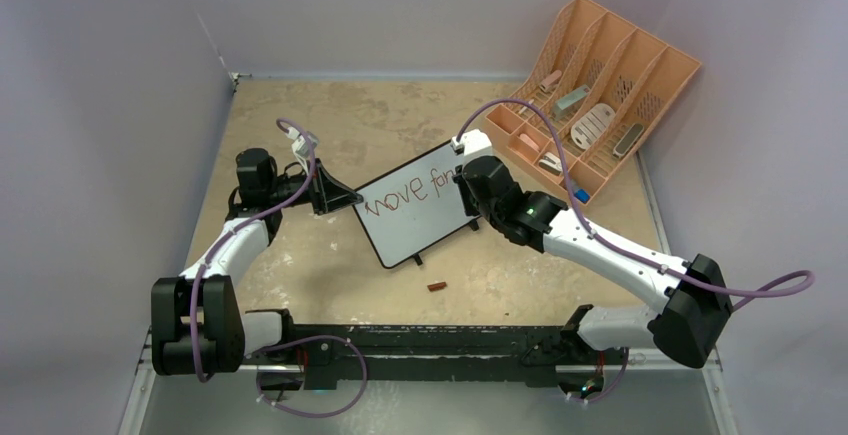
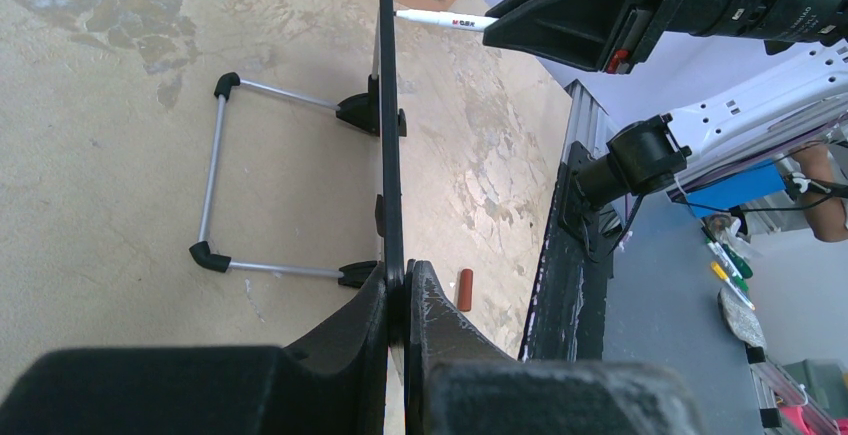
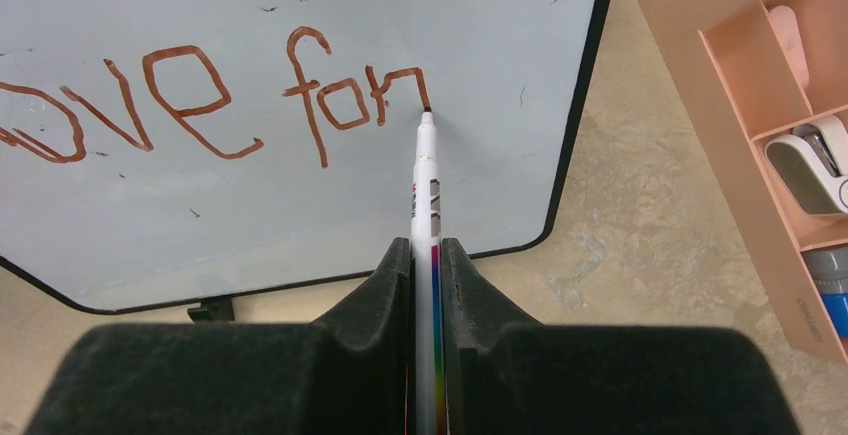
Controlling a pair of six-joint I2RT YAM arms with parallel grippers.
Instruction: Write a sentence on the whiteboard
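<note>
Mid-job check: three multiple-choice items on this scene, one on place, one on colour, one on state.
1. The small brown cylinder lies: A on the tan tabletop beside the black-framed whiteboard; B on the board's face; C held aloft.
2. The writing is: A blue; B reddish-brown; C green.
3. The white marker in the right gripper is: A capped; B tip on the board; C lifted clear.
Answers: 1 A, it rests on the table; 2 B, the letters show it; 3 B, its tip meets the last stroke.

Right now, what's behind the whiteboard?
A wire stand with black corner caps, resting on the table. The whiteboard shows edge-on, so its back face can't be seen.
</note>
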